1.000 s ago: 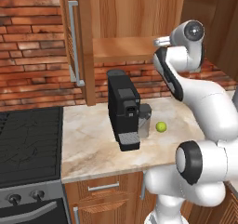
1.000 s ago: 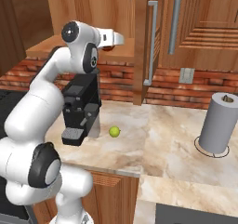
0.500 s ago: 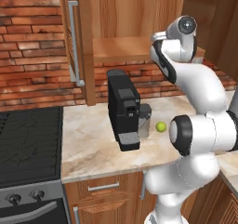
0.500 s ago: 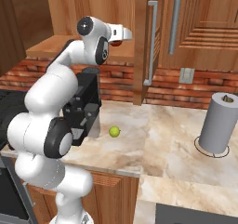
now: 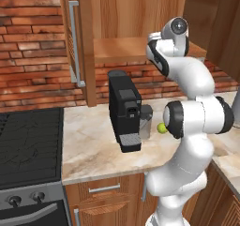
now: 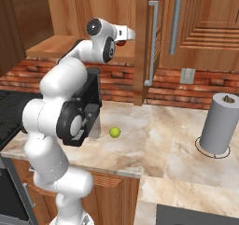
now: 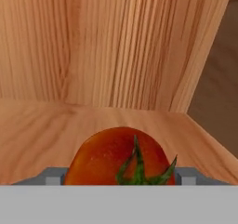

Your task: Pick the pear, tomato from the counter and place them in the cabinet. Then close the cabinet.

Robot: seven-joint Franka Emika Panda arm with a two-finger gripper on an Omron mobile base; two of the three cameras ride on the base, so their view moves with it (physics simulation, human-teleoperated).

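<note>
The gripper [image 6: 127, 34] pinches the tomato [image 7: 122, 157] above the cabinet [image 7: 56, 121] shelf; the pear [image 6: 115, 132] rests on the counter [image 6: 163, 149].

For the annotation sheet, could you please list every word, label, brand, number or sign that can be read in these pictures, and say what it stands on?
None: no readable text shows in any view.
The coffee machine has a small front panel, with no legible marks.
The stove knobs carry no readable marks.
The wall plate by the cabinet is blank.
The tomato and the pear bear no label.
</note>
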